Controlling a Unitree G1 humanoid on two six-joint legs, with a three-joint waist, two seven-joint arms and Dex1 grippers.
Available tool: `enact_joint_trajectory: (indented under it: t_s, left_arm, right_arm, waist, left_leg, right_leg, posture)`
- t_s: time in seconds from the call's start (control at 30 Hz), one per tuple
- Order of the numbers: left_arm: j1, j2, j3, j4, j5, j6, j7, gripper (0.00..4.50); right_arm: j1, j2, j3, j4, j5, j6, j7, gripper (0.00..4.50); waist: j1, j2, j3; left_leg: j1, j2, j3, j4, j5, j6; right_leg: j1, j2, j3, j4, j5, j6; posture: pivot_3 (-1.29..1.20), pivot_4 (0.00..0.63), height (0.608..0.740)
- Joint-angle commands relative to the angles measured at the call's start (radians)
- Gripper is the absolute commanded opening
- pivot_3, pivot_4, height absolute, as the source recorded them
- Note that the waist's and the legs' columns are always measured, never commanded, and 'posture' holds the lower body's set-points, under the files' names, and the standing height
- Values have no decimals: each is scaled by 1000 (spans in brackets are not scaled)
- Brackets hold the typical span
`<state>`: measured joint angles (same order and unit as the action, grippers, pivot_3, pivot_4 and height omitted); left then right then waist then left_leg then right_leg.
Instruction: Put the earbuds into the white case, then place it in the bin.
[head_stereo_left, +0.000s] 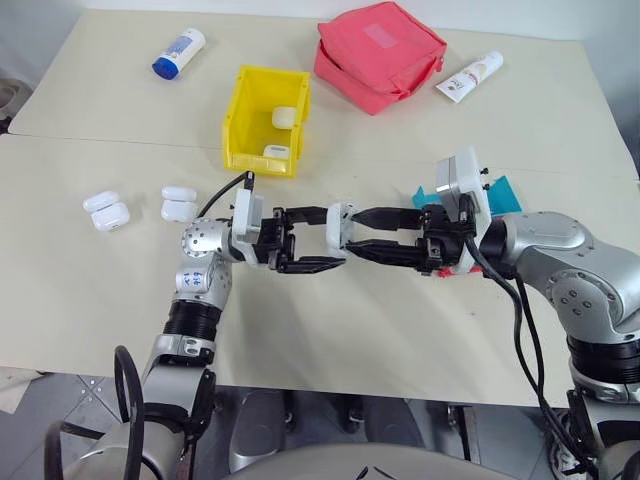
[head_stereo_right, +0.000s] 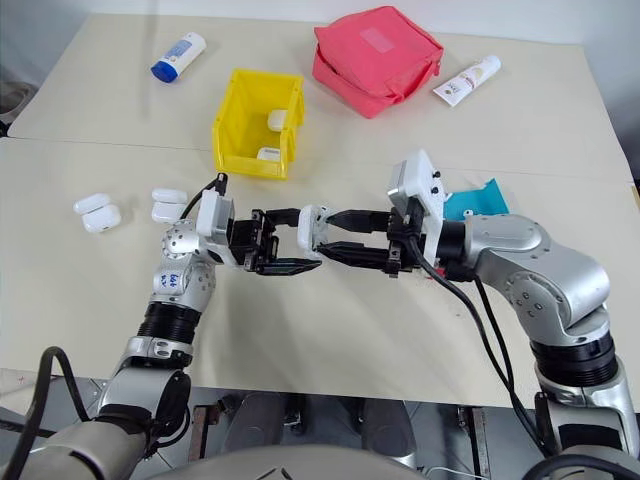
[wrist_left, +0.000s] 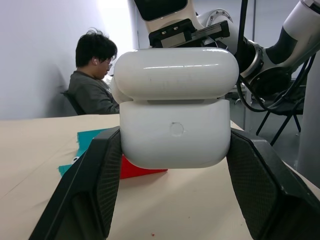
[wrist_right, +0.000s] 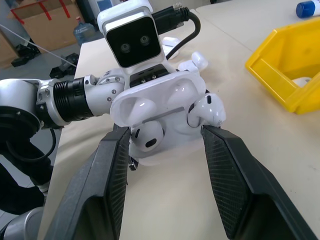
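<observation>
Earbuds sit in the white case, pinched open-lidded by my left gripper while my right gripper spreads.

Case held above tabletop centre, between left pincer at 9 o'clock and right pincer at 3. Bin at 11, two cases inside. Pouch at 1. Two cases at 9.

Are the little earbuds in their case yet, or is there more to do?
Both earbuds sit in the open white case, held by the left gripper. The right gripper, jaws apart, is at it. Left: shut the lid, drop it in the yellow bin.
</observation>
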<state>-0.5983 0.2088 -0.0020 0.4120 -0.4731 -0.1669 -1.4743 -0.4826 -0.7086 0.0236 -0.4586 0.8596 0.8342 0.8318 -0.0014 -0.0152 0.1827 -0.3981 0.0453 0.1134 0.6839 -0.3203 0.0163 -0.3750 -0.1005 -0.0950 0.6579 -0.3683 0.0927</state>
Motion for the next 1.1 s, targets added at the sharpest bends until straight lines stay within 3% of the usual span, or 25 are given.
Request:
enact_joint_trajectory:
  t_s: [0.03, 0.47, 0.83, 1.1]
  left_arm:
    - [-10, -13, 7, -44, -38, -33, -21, 2779]
    - [-11, -13, 32, -12, -46, -42, -13, 2779]
    - [5, -21, 3, -47, -60, 18, -33, 2779]
    - [-6, -23, 7, -26, -58, 12, -31, 2779]
  right_arm:
    - [16, -39, -35, -32, 15, 41, -12, 2368]
    - [20, -110, -74, -18, -33, 44, -15, 2368]
    - [-93, 40, -8, 68, -177, -7, -134, 2368]
    - [-134, 60, -16, 48, -178, 6, -128, 2368]
  waist:
    - [1, 0, 0]
    - [0, 0, 0]
    - [-1, 0, 0]
    - [0, 0, 0]
  left_leg:
    - [0, 0, 0, 0, 0, 0]
    - [0, 0, -1, 0, 0, 0]
    - [-1, 0, -1, 0, 0, 0]
    - [-1, 0, -1, 0, 0, 0]
  right_leg:
    - [0, 0, 0, 0, 0, 0]
    - [0, 0, -1, 0, 0, 0]
    - [0, 1, -1, 0, 0, 0]
    - [0, 0, -1, 0, 0, 0]
  posture:
    - [0, 150, 740]
    - [0, 150, 740]
    - [0, 150, 740]
    - [0, 150, 740]
